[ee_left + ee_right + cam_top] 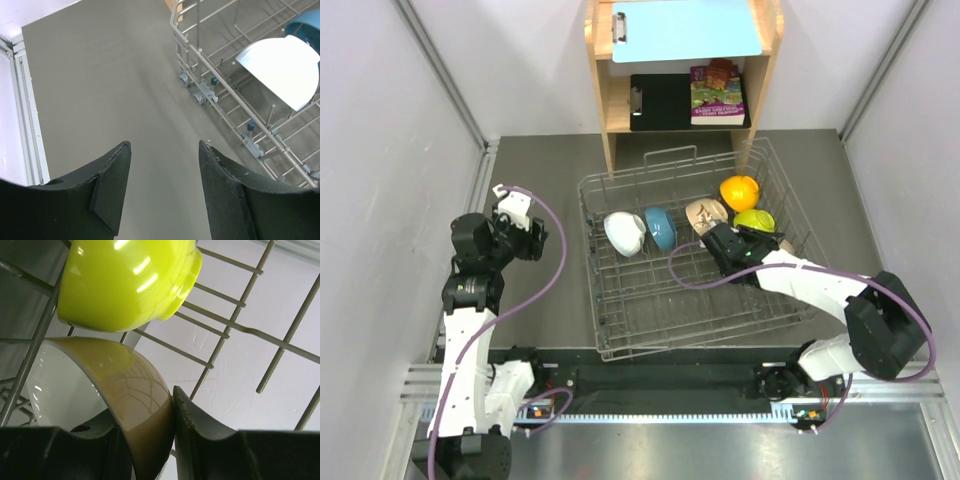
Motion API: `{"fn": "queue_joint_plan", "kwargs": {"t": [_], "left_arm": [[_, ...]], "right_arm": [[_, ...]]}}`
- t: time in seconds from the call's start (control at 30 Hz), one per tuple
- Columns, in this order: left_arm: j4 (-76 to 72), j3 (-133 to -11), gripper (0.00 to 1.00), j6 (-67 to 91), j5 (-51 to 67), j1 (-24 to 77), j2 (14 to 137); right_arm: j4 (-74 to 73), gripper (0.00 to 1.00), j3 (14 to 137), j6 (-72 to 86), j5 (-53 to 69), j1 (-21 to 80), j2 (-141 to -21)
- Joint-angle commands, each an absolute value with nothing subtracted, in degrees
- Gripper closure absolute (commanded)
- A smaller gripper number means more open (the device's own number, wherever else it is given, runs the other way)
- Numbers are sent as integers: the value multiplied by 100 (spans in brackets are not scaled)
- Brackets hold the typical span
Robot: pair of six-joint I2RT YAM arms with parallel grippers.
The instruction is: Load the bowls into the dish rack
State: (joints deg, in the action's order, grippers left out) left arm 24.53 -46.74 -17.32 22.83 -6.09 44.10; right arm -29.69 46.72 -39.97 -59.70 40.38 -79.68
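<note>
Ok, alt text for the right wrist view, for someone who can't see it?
The right gripper pinches the wall of a beige bowl, one finger inside and one outside. A lime green bowl sits just above it, with wires of the dish rack around them.

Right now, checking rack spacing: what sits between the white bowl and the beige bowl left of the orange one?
Only the blue bowl, close beside the white bowl; seen in the top view.

Light is coming evenly from overhead, so shadows are looking soft; the white bowl [282,70] is totally blowing out on the left wrist cam; the lime green bowl [125,282] is catching glare streaks; the beige bowl [135,390] is picking up faint reflections.
</note>
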Motion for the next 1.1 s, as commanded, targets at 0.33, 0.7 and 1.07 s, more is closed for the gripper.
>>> {"fn": "queue_joint_plan", "kwargs": {"t": [0.33,0.7,1.07], "left_arm": [[2408,-4597,38,-1758,2347,-677,4298],[2382,-4544,38,-1767,2382,-686,4263],[2408,-4518,38,-1793,2364,-694,4219]], "right_arm": [[-1838,100,3824,-5114,-6908,4113,-7883],[-1485,100,3542,-5370,-6970,4262,-8112],[-1986,100,3753,-4878,-6733,4544,-8543]]}}
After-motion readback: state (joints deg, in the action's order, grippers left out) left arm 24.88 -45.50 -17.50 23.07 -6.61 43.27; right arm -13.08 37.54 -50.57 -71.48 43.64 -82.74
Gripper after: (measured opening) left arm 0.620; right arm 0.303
